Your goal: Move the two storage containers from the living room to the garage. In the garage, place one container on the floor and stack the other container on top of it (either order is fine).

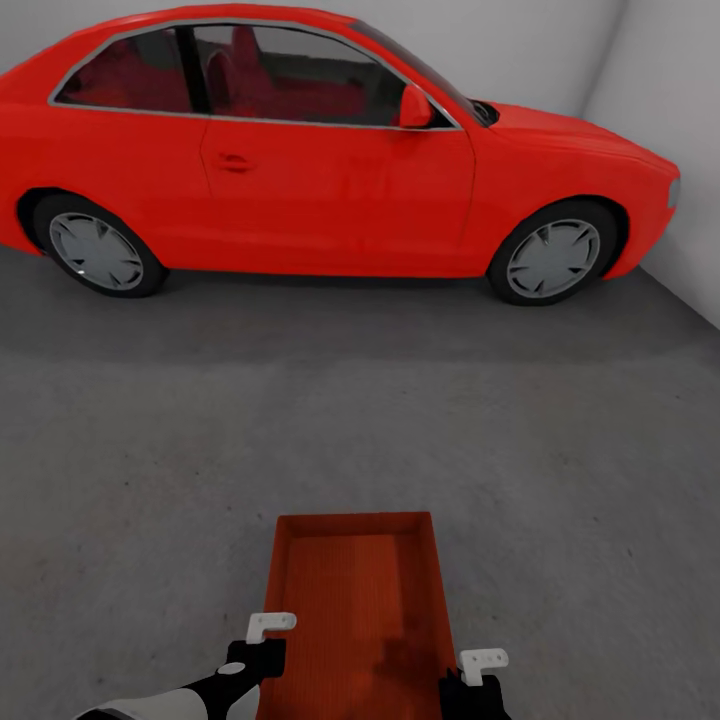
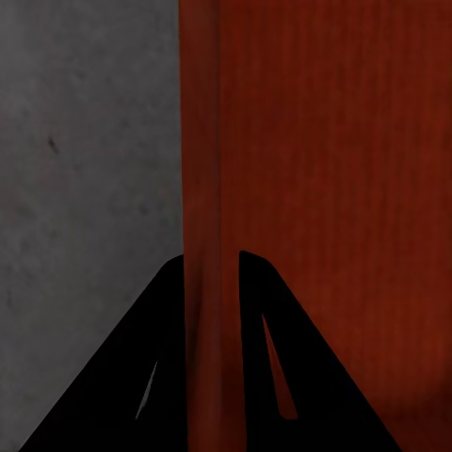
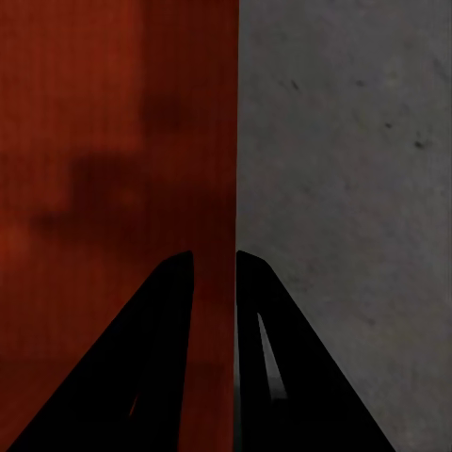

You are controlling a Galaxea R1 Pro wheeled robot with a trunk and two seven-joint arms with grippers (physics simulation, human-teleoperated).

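Left claw (image 1: 268, 640) and right claw (image 1: 478, 672): each clamped on a long wall of one storage container (image 1: 355, 600), long axis toward the red car (image 1: 330, 150), concrete floor (image 1: 150, 450) beneath

Red car (image 1: 330, 150) beside white walls (image 1: 660, 70)
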